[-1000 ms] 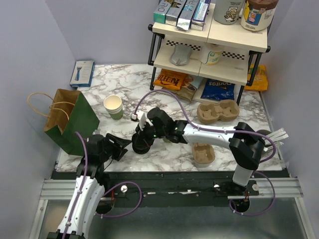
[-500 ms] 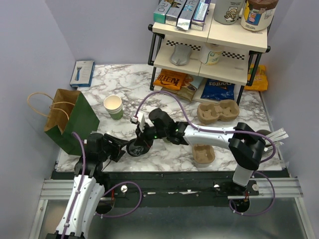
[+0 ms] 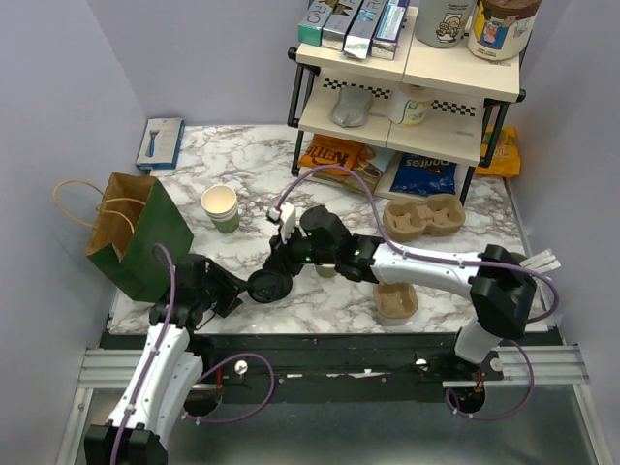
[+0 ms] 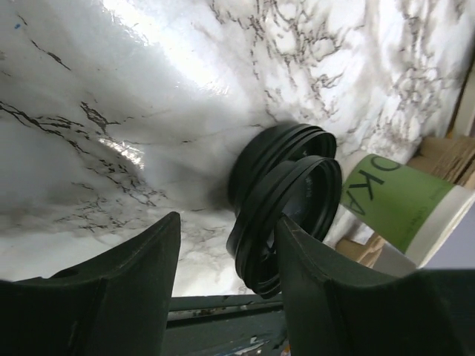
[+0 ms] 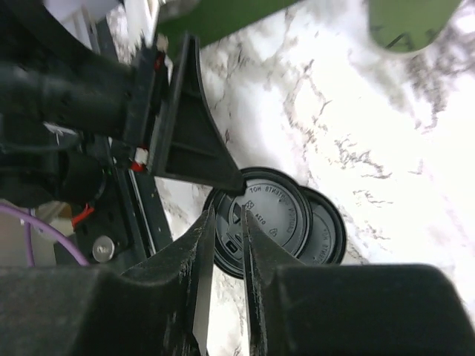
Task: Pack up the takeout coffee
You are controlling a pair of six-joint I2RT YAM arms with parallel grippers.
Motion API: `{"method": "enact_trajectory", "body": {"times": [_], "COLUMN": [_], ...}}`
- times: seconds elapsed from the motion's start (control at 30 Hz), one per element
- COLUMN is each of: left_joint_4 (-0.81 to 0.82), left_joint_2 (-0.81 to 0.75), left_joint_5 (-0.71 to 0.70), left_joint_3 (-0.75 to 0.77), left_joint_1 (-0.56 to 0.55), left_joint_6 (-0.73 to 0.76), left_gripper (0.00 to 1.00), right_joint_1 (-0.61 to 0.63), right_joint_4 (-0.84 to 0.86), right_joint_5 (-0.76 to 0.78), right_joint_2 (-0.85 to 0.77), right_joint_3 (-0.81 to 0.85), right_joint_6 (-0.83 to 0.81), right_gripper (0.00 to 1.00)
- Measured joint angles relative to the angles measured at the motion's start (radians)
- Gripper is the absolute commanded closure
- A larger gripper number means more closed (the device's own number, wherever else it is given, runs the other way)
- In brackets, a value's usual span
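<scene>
A dark-green paper cup [image 3: 221, 208] with a cream inside stands upright, left of centre on the marble table [image 3: 436, 165]; it also shows in the right wrist view [image 5: 412, 22]. Two black lids [image 3: 268, 287] lie overlapping near the front edge. The upper lid [image 5: 271, 215] is tilted, with its rim [image 4: 297, 215] leaning on one finger of my left gripper [image 3: 232, 289]. The other lid [image 4: 278, 148] lies flat behind. The left gripper [image 4: 230, 222] is open. My right gripper [image 3: 283, 260] hovers well above the lids, its fingers [image 5: 226, 215] a narrow gap apart, gripping nothing.
A green paper bag [image 3: 136, 237] stands at the left. Brown pulp carriers sit at the right [image 3: 423, 217] and near the front [image 3: 395, 298]. A second green cup [image 4: 401, 204] shows beyond the lids. A snack shelf [image 3: 407, 87] stands at the back. A blue box [image 3: 161, 142] lies back left.
My right gripper held a lid by the left gripper, then parted its fingers and drew back. The left gripper edged in against the lid.
</scene>
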Motion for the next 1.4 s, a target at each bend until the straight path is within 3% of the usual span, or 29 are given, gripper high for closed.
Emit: {"method": "enact_trajectory", "body": {"times": [0.4, 0.53, 0.63, 0.77, 0.87, 1.17, 1.4], "left_joint_4": [0.082, 0.152, 0.181, 0.208, 0.220, 0.175, 0.010], "left_joint_2": [0.113, 0.143, 0.168, 0.177, 0.177, 0.128, 0.058], "left_joint_5": [0.037, 0.075, 0.087, 0.089, 0.088, 0.076, -0.034], "left_joint_3": [0.002, -0.005, -0.010, -0.010, -0.009, 0.026, 0.148], "left_joint_1": [-0.001, -0.003, -0.010, -0.023, -0.029, -0.033, -0.034], "left_joint_6": [0.097, 0.096, 0.093, 0.089, 0.088, 0.089, 0.082], "left_gripper": [0.44, 0.51, 0.59, 0.88, 1.00, 1.00, 1.00], "right_joint_1": [0.000, 0.000, 0.000, 0.000, -0.002, -0.002, -0.004], "right_joint_4": [-0.019, -0.025, -0.027, -0.027, -0.034, -0.040, -0.041], "right_joint_5": [0.128, 0.148, 0.159, 0.168, 0.170, 0.156, 0.054], "right_joint_2": [-0.093, -0.093, -0.098, -0.102, -0.113, -0.161, -0.169], "right_joint_3": [-0.003, -0.007, -0.012, -0.024, -0.040, -0.060, -0.069], "right_joint_6": [0.083, 0.099, 0.105, 0.111, 0.110, 0.026, -0.137], "right_gripper": [0.71, 0.71, 0.71, 0.71, 0.71, 0.66, 0.64]}}
